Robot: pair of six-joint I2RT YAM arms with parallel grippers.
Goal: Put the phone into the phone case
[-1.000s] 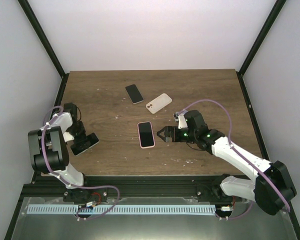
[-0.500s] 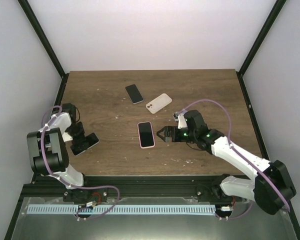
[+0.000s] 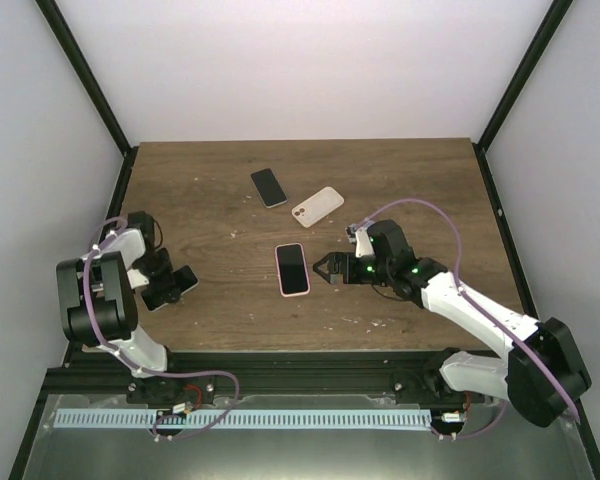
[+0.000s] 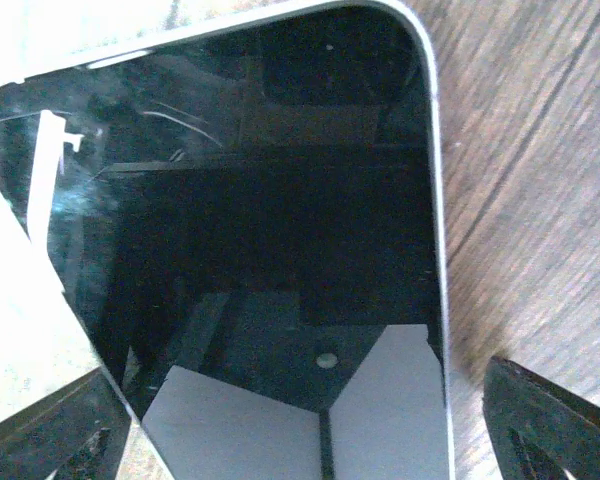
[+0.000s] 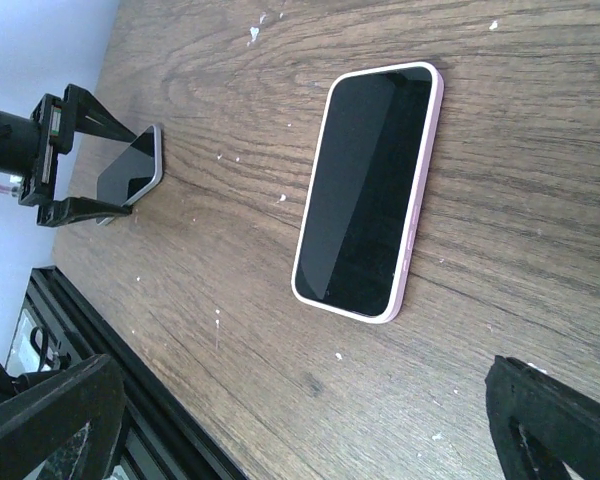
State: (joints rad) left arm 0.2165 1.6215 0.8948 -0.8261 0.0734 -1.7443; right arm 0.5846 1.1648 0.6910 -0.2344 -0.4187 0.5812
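pink-rimmed phone [image 3: 292, 269] beside open right pincer [image 3: 322, 270]

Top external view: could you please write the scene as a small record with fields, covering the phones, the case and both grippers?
table: brown wood
black phone: far part of the table, lying flat, nothing touching it
white phone case: just right of the black phone, apart from it
pink-cased phone: table centre, screen up
silver-edged phone: near the left edge, screen up
left gripper: open, one finger on each side of the silver-edged phone
right gripper: open, just right of the pink-cased phone, not touching it
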